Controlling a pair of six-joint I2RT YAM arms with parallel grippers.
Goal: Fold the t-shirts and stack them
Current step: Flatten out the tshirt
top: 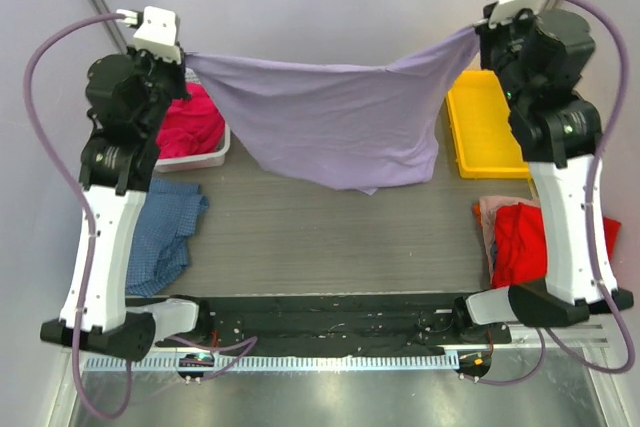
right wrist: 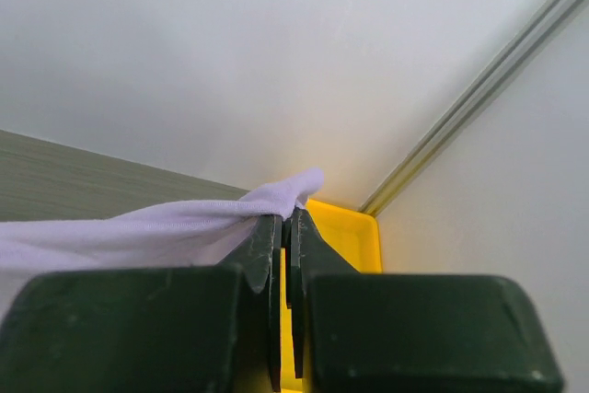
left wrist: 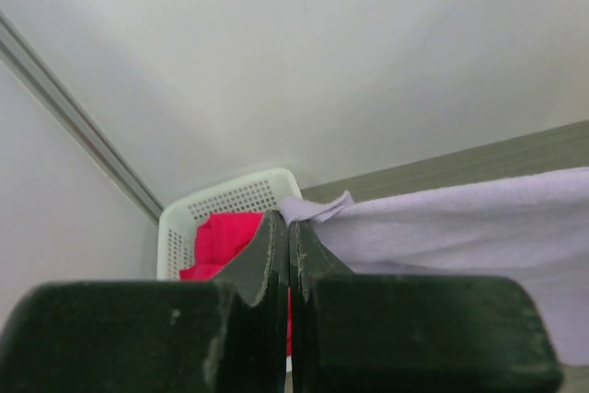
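Note:
A large lavender-purple t-shirt (top: 335, 122) hangs stretched in the air between both arms, its lower edge sagging toward the table. My left gripper (top: 186, 55) is shut on its left corner, which pokes out past the fingertips (left wrist: 290, 218) as lavender cloth (left wrist: 460, 218). My right gripper (top: 478, 29) is shut on the right corner (right wrist: 276, 198). A magenta-pink t-shirt (top: 190, 122) lies bunched in the white basket (top: 205, 159). A blue checked t-shirt (top: 160, 232) lies crumpled at the left. A bright red t-shirt (top: 520, 242) lies at the right beside the right arm.
A yellow plastic tray (top: 485, 127) stands at the back right, also seen under the right fingers (right wrist: 345, 232). The white mesh basket (left wrist: 216, 200) is at the back left. Grey walls close the back and sides. The black arm bases line the near table edge.

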